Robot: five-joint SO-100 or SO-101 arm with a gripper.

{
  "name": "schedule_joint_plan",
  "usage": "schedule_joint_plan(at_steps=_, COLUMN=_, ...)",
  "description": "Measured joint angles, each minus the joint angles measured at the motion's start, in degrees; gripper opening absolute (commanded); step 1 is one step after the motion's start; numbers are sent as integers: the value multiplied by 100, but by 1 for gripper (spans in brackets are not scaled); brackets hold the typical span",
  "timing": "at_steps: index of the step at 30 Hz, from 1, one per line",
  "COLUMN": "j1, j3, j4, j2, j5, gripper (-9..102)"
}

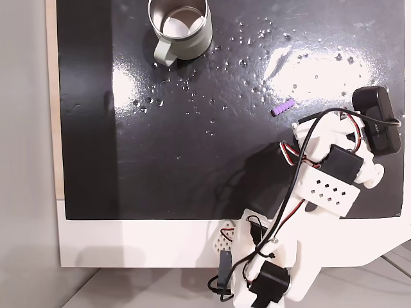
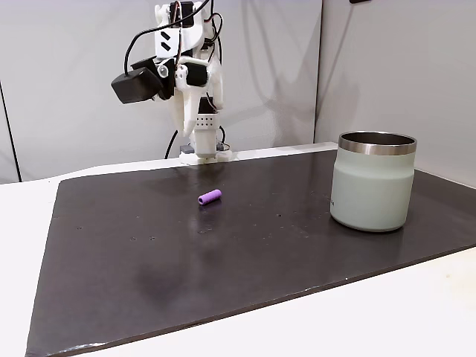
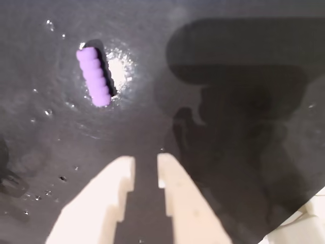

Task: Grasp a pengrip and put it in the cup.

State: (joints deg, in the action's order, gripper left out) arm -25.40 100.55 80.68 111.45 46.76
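The purple ribbed pengrip [image 1: 283, 106] lies on the black mat, right of centre in a fixed view taken from above, and near the mat's middle [image 2: 210, 197] in the side-on fixed view. In the wrist view the pengrip [image 3: 94, 76] lies up and to the left of my gripper [image 3: 146, 158]. The white fingers are a narrow gap apart, hold nothing and hang above the mat. The pale grey-green cup [image 1: 192, 48] stands upright at the mat's top edge, far from the pengrip. Seen from the side, the cup [image 2: 372, 186] is at the right.
The black mat [image 1: 160, 160] covers most of a white table [image 1: 128, 244]. My arm's base [image 1: 270, 276] sits at the table's bottom edge, with cables looping over it. A grey wall [image 2: 74, 89] stands behind the arm. Glare spots mark the mat.
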Motion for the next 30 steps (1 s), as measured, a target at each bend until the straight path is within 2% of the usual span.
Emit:
schedule_joint_plan(at_steps=12, j1=343, j3=-2013, j4=510, j2=-2004, j5=-536, gripper=3)
schedule_joint_plan(at_steps=15, j1=413, j3=-2505, j4=659, j2=-2452, j5=-624, gripper=8)
schedule_joint_plan(at_steps=21, j1=615, j3=-2971, j4=940, j2=-2839, j5=-738, gripper=27)
schedule_joint_plan(at_steps=30, j1=694, j3=-2883, j4=1020, j2=-3331, j5=-765, gripper=29)
